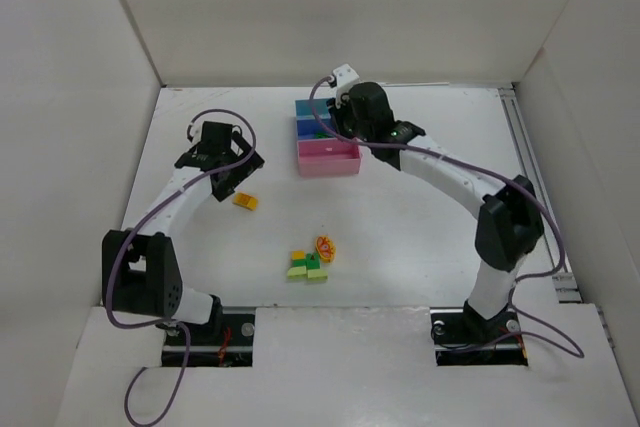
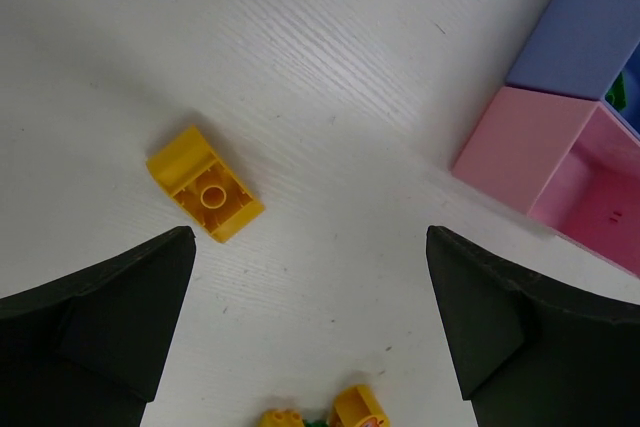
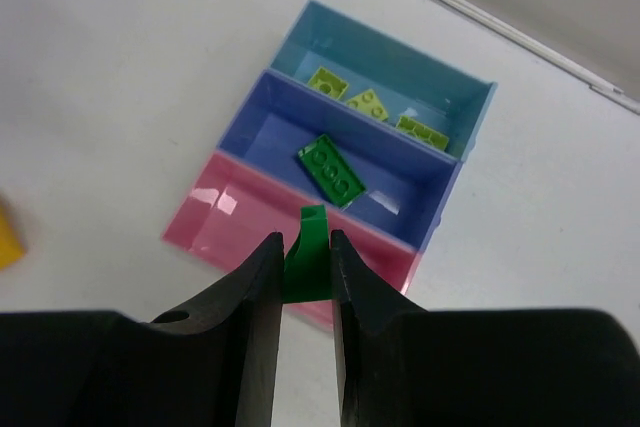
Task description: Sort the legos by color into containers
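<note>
Sitting in right pincer (image 3: 303, 247): dk-grn lego (image 3: 311, 222)

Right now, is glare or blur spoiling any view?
Right wrist: sharp; small glare patches on the pink plastic tray's floor; dark fingers gripping the green plastic brick lack detail. Left wrist: yellow plastic brick crisp. Top external: evenly lit; right arm hides part of the trays.

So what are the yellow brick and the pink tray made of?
The yellow brick looks like hard plastic: smooth, with a moulded round ring in it. The pink tray seems to be glossy plastic too, because light glints on its floor.
</note>
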